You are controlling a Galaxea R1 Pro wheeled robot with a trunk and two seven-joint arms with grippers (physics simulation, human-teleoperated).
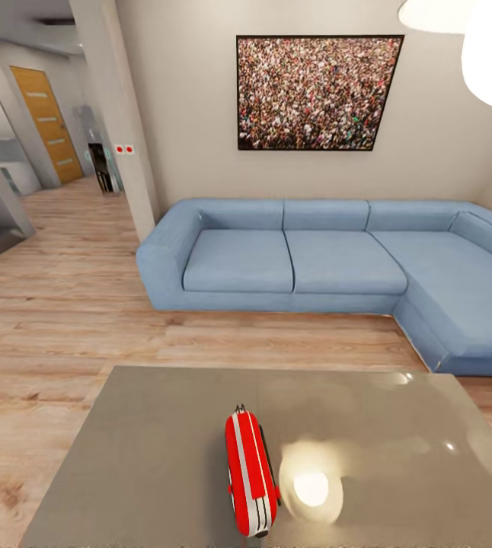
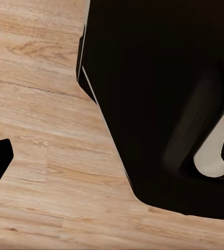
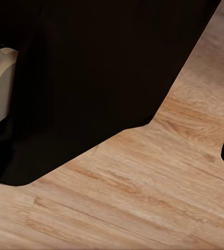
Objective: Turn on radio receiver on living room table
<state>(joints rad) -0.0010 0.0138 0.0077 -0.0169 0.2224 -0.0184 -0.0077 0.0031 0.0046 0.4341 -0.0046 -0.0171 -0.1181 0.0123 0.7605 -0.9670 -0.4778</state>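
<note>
Red radio (image 1: 250,473) lies at bottom centre on grey table (image 1: 147,457), blue sofa (image 1: 330,262) behind; can't tell jaw state of either gripper

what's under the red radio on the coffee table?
The small red radio with white stripes stands directly on the glossy grey-brown low table top, beside a bright lamp reflection. Nothing else shows beneath it; the contact patch itself is covered by the radio's body.
</note>
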